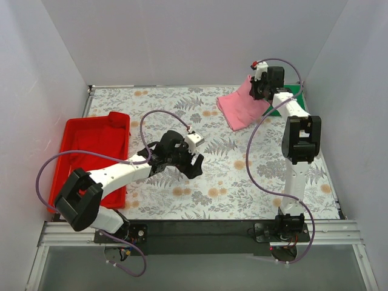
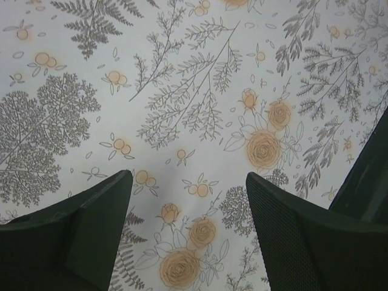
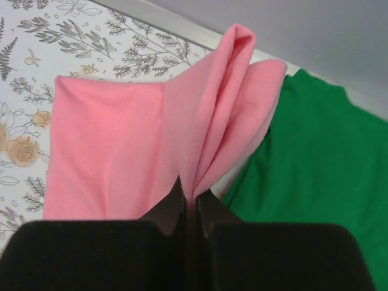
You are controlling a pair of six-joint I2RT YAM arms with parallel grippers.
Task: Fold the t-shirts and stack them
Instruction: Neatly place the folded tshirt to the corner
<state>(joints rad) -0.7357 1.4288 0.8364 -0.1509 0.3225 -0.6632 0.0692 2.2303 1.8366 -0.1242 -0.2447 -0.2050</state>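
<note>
My right gripper (image 3: 189, 195) is pinched tight on the pink t-shirt (image 3: 115, 151), its two dark fingers pressed together with a fold of the cloth caught between them. From that pinch the fabric rises in a peaked ridge, and the rest of the shirt spreads out over the flowered tablecloth (image 2: 182, 91). All this sits far to the right of the red tray (image 1: 91, 142), across the table from it and closer to the back wall than the tray is. The green t-shirt (image 3: 321, 157) lies flat farther yet from the tray, just beside the pink one. The raised pink fold stands in front of its edge in my wrist view, and my right arm covers much of it from above. My left gripper (image 2: 189, 182) is spread wide and has nothing in it; only patterned cloth shows between its fingers. It hangs to the right of the tray, between the tray and the shirts, apart from both.
</note>
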